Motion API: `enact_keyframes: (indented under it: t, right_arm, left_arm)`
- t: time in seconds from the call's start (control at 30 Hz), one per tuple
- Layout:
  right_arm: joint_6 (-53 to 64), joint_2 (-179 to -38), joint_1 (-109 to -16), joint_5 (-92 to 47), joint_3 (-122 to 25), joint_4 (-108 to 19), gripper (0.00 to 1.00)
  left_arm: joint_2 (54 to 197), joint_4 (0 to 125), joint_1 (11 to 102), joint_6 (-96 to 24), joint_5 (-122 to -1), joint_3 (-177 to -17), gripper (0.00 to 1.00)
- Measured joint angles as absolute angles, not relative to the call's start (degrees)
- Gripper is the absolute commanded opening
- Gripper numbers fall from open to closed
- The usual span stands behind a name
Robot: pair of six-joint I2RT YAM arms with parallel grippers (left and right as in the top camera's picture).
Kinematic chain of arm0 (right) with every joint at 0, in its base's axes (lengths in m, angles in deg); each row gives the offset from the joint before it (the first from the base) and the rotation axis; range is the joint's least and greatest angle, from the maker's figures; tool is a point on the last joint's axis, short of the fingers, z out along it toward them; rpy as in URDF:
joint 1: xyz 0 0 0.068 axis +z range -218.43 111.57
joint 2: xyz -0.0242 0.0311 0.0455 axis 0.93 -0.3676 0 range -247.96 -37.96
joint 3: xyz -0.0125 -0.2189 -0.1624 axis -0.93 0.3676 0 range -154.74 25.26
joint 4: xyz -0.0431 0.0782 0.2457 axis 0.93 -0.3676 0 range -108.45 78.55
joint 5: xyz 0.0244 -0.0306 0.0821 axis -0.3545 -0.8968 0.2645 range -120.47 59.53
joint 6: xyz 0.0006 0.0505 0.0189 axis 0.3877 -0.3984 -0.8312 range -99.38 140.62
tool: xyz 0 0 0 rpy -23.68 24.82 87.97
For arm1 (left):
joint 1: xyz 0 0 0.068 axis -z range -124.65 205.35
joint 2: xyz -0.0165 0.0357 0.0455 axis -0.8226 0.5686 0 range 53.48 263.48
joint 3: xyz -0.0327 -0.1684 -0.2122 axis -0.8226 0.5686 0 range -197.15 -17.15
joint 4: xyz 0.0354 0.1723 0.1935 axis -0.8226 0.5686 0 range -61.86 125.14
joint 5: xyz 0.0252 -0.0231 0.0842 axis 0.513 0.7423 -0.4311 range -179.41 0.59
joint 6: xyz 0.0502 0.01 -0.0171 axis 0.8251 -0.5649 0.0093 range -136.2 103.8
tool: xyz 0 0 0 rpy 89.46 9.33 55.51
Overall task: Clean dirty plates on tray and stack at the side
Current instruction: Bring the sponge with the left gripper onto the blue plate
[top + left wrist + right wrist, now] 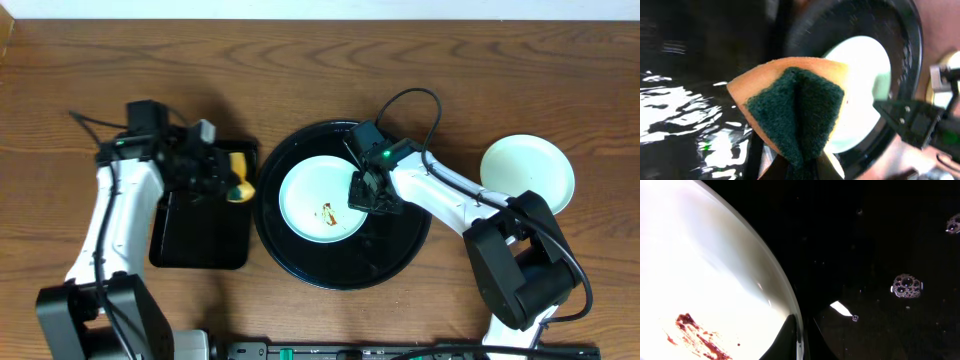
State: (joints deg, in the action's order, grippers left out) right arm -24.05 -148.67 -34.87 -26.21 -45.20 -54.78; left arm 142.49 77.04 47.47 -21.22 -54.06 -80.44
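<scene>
Left hand (800, 171) is clenched on a folded yellow sponge (795, 107), green scrub face outward. It hangs over the rectangular black tray (200, 240), with the round black tray (300, 265) just beyond it. Right hand (368, 190) is clenched on the near rim of the smeared plate (315, 195), which lies in the round tray. Ahead of this hand a brown smear (697, 335) marks the plate's middle, so this one looks unwashed. Beside that hand, foamy bubbles (906, 285) dot the tray's wet floor. Farther behind it, a pale side plate (527, 175) rests on the bench (300, 60), apparently finished; whether others lie beneath it I cannot tell. No brand, label or writing is readable.
</scene>
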Motion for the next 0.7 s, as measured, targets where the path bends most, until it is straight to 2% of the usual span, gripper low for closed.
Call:
enact_keyframes:
  t: [0.17, 0.4, 0.7]
  right_arm:
    - [-23.94, -148.67, -35.02, -25.97, -45.20, -54.78, 0.01]
    - [-23.54, -148.67, -35.85, -24.20, -45.20, -54.82, 0.02]
    - [-22.52, -148.67, -37.12, -23.02, -45.18, -55.96, 0.01]
  left_arm:
    - [146.38, 75.54, 56.67, -20.63, -51.22, -80.44, 0.07]
    - [154.31, 67.32, 69.24, -21.02, -46.84, -80.44, 0.07]
    - [164.48, 57.88, 73.94, -26.12, -40.66, -80.44, 0.07]
